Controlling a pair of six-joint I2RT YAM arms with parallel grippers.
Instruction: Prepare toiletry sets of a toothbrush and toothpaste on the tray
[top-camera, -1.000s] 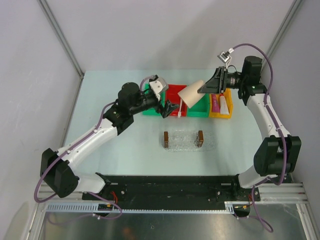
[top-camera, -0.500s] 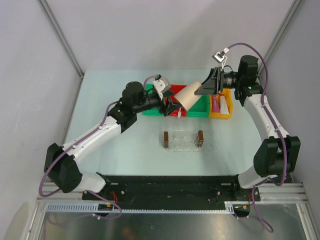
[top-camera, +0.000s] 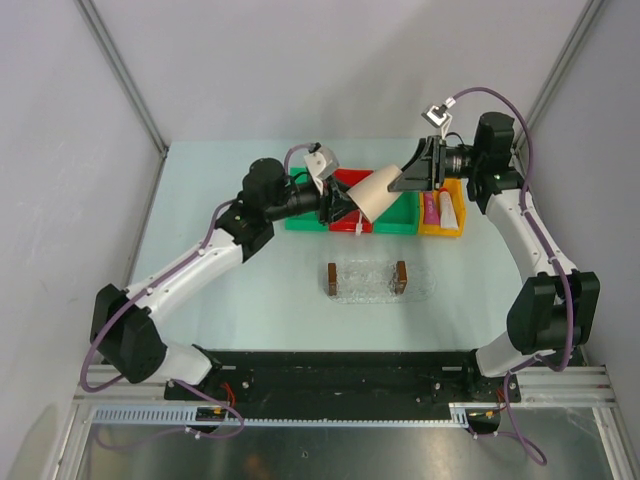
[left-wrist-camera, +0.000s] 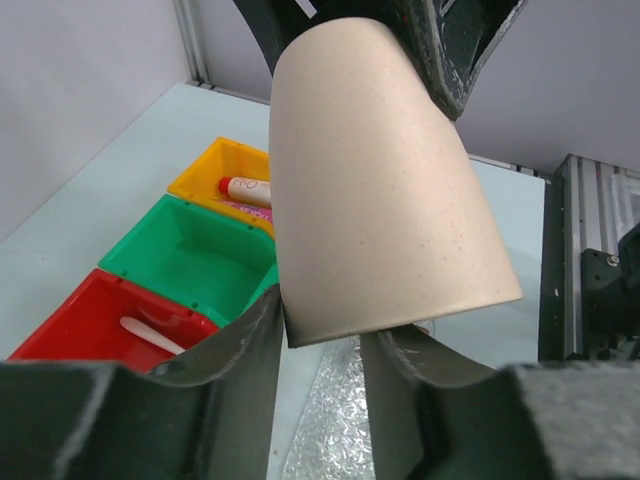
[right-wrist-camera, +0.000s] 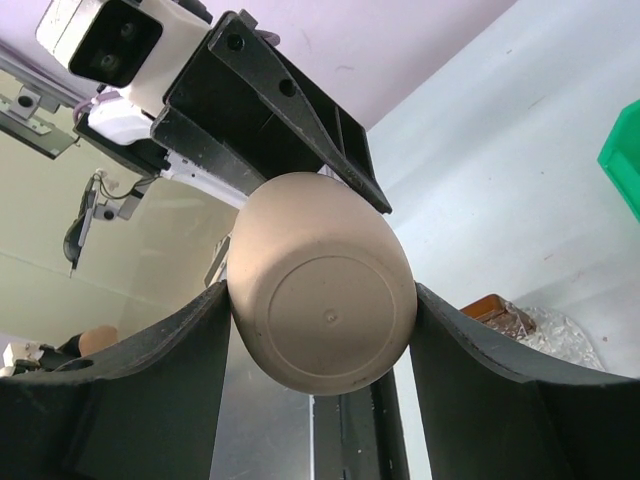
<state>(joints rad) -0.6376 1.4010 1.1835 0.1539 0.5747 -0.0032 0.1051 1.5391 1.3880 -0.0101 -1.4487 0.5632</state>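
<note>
Right gripper: fingers press on either side of the base of the beige cup and hold it tilted in the air above the row of bins. Left gripper: fingers stand a narrow gap apart with the cup's rim edge between them; whether they pinch it cannot be told. The cup blocks much of both wrist views. The toothbrush lies in the red bin; the toothpaste lies in the yellow bin beside a pale tube; a green bin sits between them. The tray rests on the table, on the near side of the bins and apart from them.
</note>
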